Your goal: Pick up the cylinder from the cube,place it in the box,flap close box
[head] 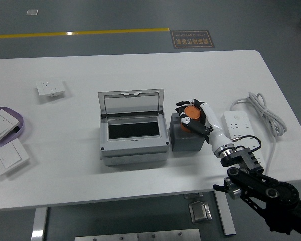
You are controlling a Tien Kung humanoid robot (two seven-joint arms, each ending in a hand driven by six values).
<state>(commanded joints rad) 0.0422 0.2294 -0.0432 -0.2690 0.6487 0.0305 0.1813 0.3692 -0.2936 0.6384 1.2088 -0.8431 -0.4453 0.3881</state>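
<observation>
Early stage, by my reading. The orange cylinder (191,111) sits on top of the grey cube (186,134), which stands just right of the box (133,133), toward the worktop's (140,70) near edge. Box lid stands open, interior empty. Placing and flap closing remain.

Right hand (194,116) is at the cube top, fingers (183,111) curled around the cylinder and touching it; no lift visible, so grasp looks just formed. Left hand not in view.
</observation>
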